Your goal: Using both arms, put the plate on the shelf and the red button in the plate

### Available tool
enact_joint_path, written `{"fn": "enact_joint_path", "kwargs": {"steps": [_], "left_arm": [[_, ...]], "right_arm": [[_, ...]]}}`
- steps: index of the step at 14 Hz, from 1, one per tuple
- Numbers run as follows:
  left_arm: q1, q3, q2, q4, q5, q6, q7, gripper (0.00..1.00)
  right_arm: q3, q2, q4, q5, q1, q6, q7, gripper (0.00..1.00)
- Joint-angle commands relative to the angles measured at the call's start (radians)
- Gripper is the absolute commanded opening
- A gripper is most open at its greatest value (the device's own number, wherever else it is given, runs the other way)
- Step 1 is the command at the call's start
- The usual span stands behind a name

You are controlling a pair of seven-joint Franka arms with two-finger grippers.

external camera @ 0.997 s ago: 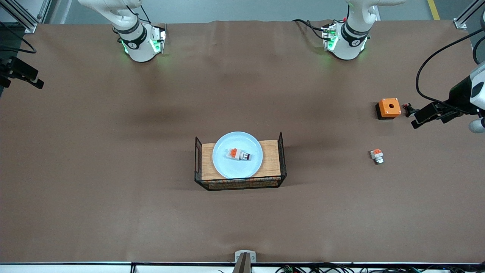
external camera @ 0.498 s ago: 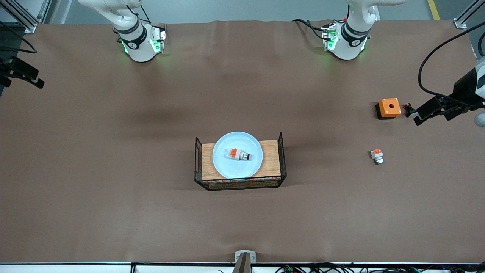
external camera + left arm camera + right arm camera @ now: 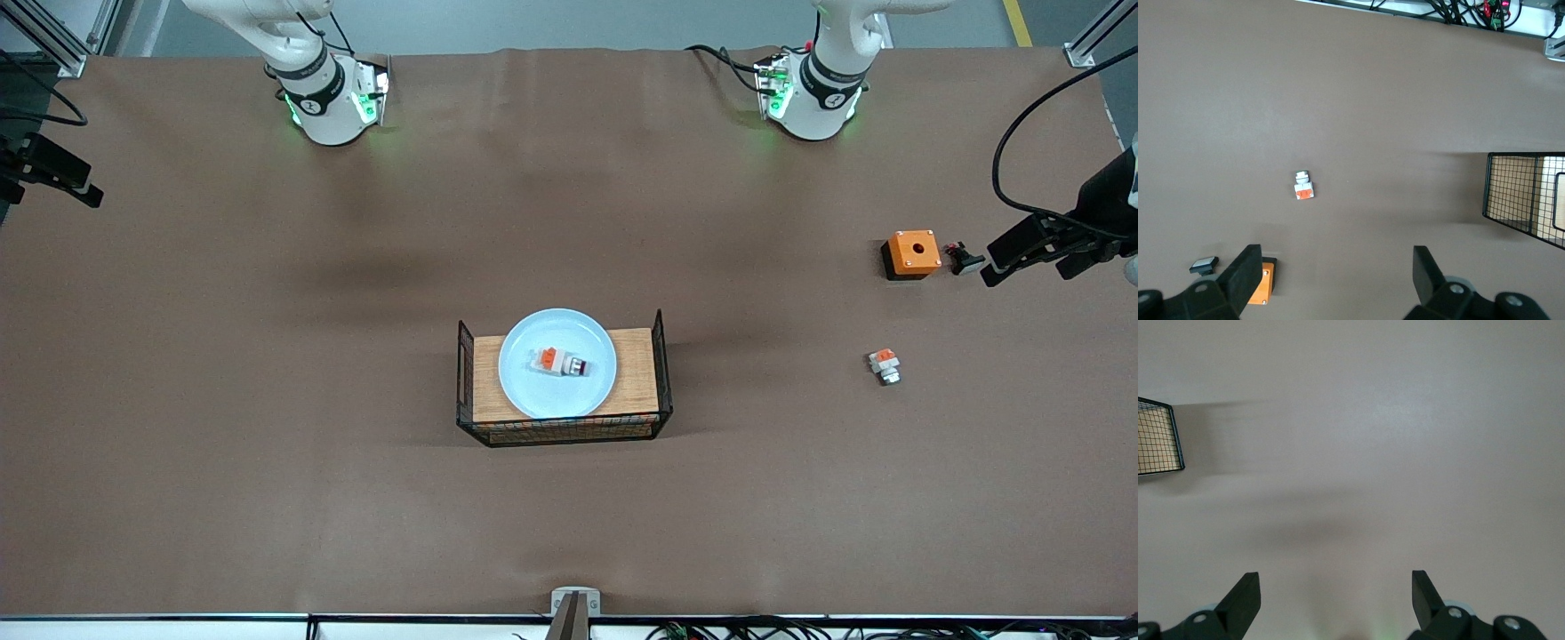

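Note:
The pale blue plate (image 3: 524,387) lies on a wooden board inside a black wire basket (image 3: 662,356) at the table's middle. The red button (image 3: 560,362), white with an orange block, lies on its side in the plate. My left gripper (image 3: 1027,271) is open and empty, up in the air at the left arm's end of the table; its wrist view (image 3: 1335,270) shows bare table between the fingers. My right gripper (image 3: 53,196) is open and empty, waiting high at the right arm's end; its wrist view (image 3: 1336,593) shows table and a corner of the basket.
An orange square box with a hole (image 3: 913,253) stands near the left arm's end, also in the left wrist view (image 3: 1261,283). A small dark part (image 3: 965,260) lies beside it. A white-and-orange part with a silver tip (image 3: 884,365) lies nearer the front camera.
My left gripper has drawn away from the orange box toward the table's end, uncovering the small dark part beside the box. The right arm, plate and button have not moved.

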Motion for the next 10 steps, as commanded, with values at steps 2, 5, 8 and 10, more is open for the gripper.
{"fn": "enact_joint_path", "kwargs": {"steps": [2,5,8,10], "left_arm": [[-0.006,0.0,-0.005,0.031,0.02,-0.034,0.029,1.0],[-0.006,0.0,-0.003,0.034,0.039,-0.034,0.027,1.0],[-0.006,-0.009,-0.003,0.034,0.057,-0.034,0.027,1.0],[-0.006,-0.01,-0.003,0.032,0.056,-0.034,0.027,1.0]], "right_arm": [[0.013,-0.032,-0.032,-0.016,-0.018,0.01,-0.004,1.0],[0.013,-0.032,-0.032,-0.017,-0.018,0.01,-0.009,1.0],[0.013,-0.032,-0.032,-0.017,-0.016,0.01,-0.009,1.0],[0.013,-0.032,-0.032,-0.016,-0.018,0.01,-0.009,1.0]]}}
